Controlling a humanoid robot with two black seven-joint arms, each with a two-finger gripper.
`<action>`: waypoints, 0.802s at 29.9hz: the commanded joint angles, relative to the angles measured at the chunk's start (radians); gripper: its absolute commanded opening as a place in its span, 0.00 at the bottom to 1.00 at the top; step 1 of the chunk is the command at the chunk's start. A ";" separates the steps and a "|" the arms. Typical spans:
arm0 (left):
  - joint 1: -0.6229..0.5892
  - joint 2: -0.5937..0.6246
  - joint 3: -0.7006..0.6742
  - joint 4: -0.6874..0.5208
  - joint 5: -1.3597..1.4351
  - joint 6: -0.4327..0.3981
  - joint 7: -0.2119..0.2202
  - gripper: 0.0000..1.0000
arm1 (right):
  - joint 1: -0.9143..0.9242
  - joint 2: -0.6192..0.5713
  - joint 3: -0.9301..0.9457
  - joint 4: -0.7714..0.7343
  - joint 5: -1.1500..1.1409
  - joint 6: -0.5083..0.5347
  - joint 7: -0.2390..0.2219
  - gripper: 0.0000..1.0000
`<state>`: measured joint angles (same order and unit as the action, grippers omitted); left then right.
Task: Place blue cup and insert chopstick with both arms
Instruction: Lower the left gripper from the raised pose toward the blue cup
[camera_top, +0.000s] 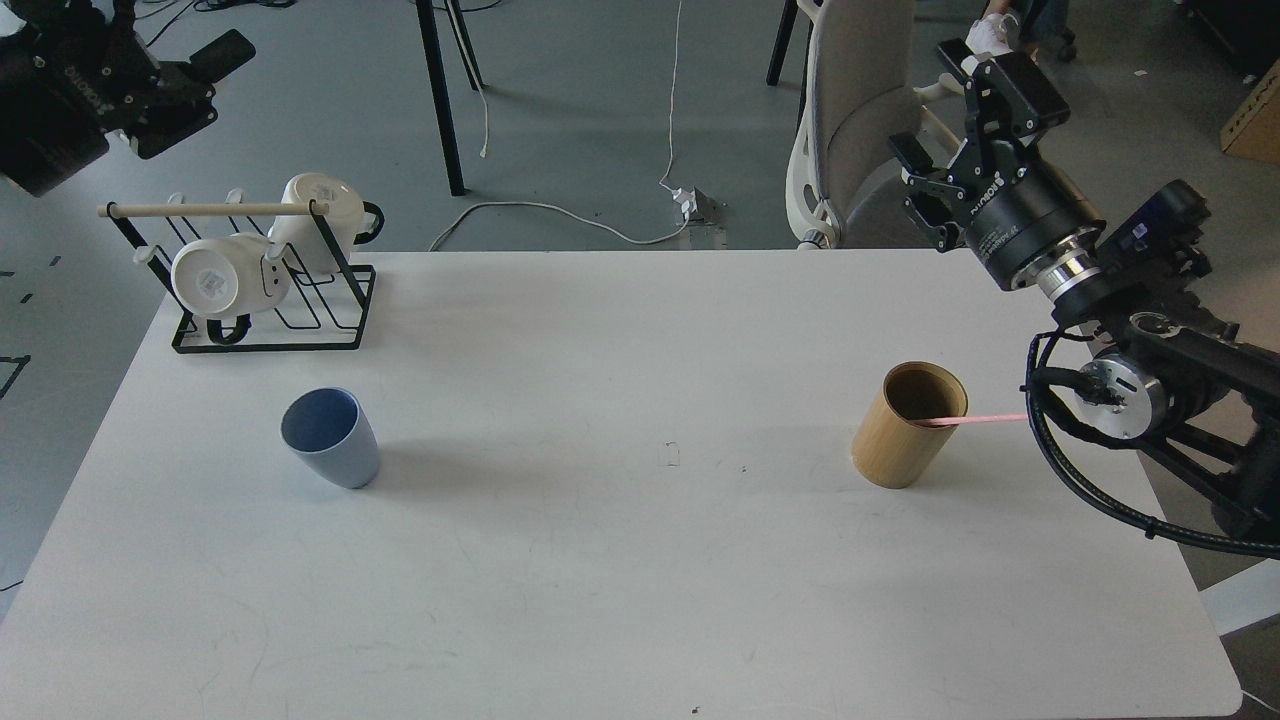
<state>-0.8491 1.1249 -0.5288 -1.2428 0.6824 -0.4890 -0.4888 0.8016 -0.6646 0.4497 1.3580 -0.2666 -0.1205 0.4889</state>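
a: how far along am i, going by the head view?

b: barely started, i'd judge. the blue cup (331, 437) stands upright on the left half of the tabletop (600, 560), nothing inside it that i can see. the chopstick (985, 420) rests with one end in the wooden cup (908, 424) on the right, its other end sticking out past the rim toward my right arm.

a: and my grippers?

b: the left gripper (205, 75) is up at the top left corner, well apart from the blue cup, and it holds nothing; its fingers are spread open. the right gripper (955, 120) hangs above the far right edge with its fingers spread, released and empty.

a: so what's left?

b: all of it, i think: pick up the blue cup and place it, lift the chopstick out of the wooden cup, and insert it into the blue one.

a: counts?

b: one blue cup, one wooden cup, one chopstick. one rack (265, 300) at the far left with two mugs (225, 280) on it and one dowel (210, 210) across its top.
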 joint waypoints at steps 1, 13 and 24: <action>-0.013 0.085 0.071 -0.017 0.210 0.000 0.000 0.99 | -0.008 -0.006 0.000 0.003 0.000 -0.001 0.000 0.94; -0.004 0.099 0.387 0.334 0.768 0.334 0.000 0.99 | -0.056 -0.015 0.000 0.003 -0.011 0.002 0.000 0.95; 0.031 -0.175 0.474 0.502 0.842 0.397 0.000 0.97 | -0.091 -0.020 -0.006 -0.003 -0.016 0.002 0.000 0.95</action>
<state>-0.8285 1.0039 -0.0569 -0.7369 1.5271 -0.0926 -0.4887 0.7254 -0.6802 0.4417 1.3555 -0.2822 -0.1182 0.4884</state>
